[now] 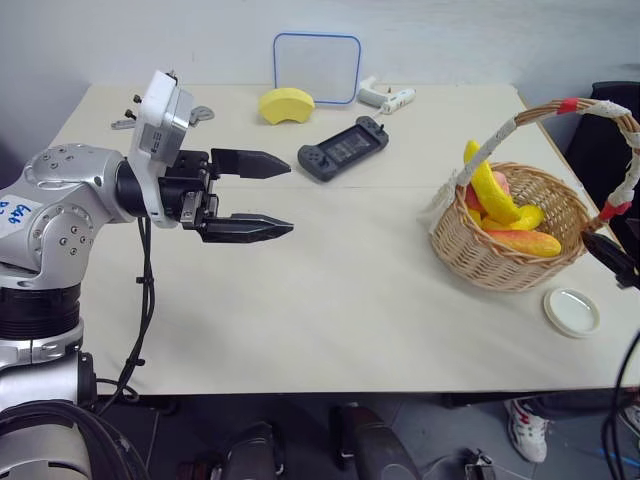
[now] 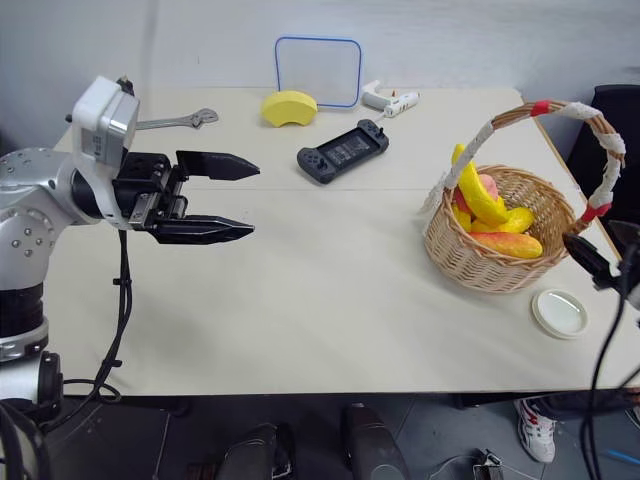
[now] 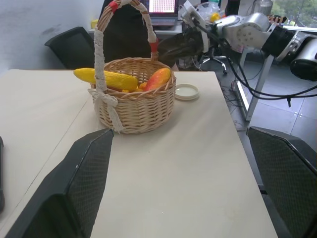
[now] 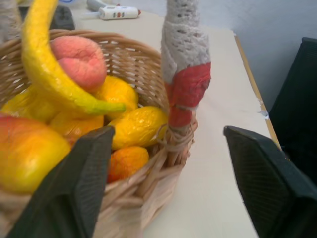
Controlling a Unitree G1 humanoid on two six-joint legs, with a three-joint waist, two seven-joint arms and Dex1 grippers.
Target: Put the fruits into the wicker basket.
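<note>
Our empty right claw (image 4: 166, 183) gapes wide beside the round tan wicker basket (image 1: 470, 245); inside it lie the curved yellow banana (image 4: 47, 69) and pinkish-red apple (image 4: 81, 59). Our left claw (image 1: 270, 195) hangs open, empty.

no words, brand names or numbers can be read. blue handwritten marks on the robot's left arm (image 1: 12, 210) cannot be made out, and small red and green marks on a white tool (image 4: 118, 12) are too small to read.
</note>
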